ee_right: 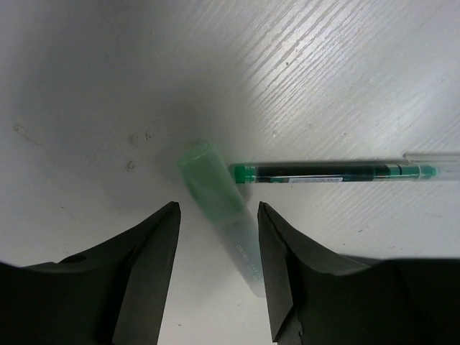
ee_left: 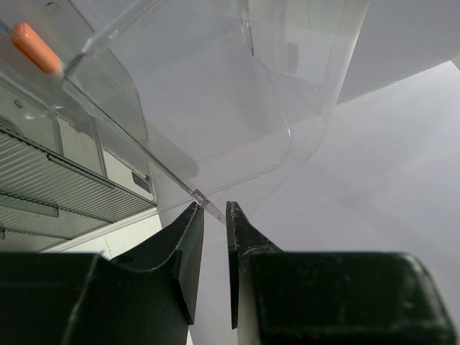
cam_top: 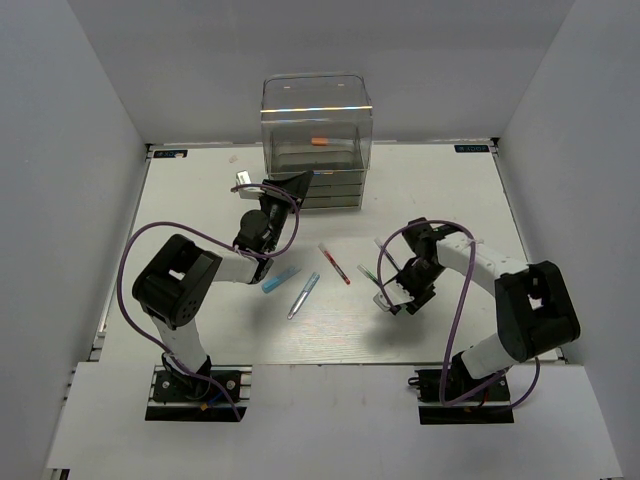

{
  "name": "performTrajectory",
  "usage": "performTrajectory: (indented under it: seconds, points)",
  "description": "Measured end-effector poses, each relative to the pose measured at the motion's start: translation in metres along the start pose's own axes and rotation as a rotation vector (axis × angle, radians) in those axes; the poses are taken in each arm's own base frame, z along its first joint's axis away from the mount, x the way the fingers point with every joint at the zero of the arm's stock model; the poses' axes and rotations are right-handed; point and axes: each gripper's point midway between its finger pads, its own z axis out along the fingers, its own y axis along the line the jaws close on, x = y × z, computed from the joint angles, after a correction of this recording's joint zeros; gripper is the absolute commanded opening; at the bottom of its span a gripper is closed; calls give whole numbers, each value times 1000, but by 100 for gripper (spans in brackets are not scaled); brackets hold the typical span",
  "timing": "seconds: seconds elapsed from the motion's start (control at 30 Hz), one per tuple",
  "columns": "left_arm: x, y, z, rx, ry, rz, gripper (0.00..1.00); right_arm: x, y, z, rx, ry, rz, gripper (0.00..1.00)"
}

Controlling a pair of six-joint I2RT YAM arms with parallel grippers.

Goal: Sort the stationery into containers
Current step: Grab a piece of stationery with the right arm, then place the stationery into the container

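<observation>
Mint-green marker lies on the surface, dead centre of the right wrist view. The right fingers are wide either side of it, no grip yet. Next I'd say lower, then pinch. The left fingers are nearly closed and look empty, by the box.

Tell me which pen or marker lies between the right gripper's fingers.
The short mint-green marker; the thin green pen lies beyond the open right gripper.
</observation>
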Motion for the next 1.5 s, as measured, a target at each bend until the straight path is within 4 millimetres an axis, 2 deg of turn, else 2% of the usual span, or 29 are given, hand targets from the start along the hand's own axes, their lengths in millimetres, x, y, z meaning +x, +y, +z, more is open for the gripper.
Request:
performTrajectory:
  seconds: [0.23, 0.43, 0.7, 0.87, 0.97, 1.1, 1.3, 1.5]
  points:
    - [0, 0, 0, 0, 0, 0, 31, 4, 3, 7, -17, 21, -10, 54]
    - [0, 0, 0, -1, -2, 0, 31, 4, 8, 15, -38, 30, -22, 48]
    - [-1, 0, 0, -1, -3, 0, 31, 4, 7, 15, -42, 36, -30, 16]
    - [-1, 0, 0, -2, -3, 0, 31, 5, 0, 11, -31, 39, -35, 10]
    - [-1, 0, 0, -2, -3, 0, 31, 2, -20, -1, 22, 33, -55, 9]
    - [-1, 0, 0, -2, -3, 0, 31, -9, -65, -27, 158, 15, -112, 7]
    - [-1, 0, 0, -1, -4, 0, 31, -25, -109, -48, 351, 3, -145, 4]
    - [-1, 0, 0, -1, -4, 0, 31, -36, -174, -72, 634, 24, -161, 0]
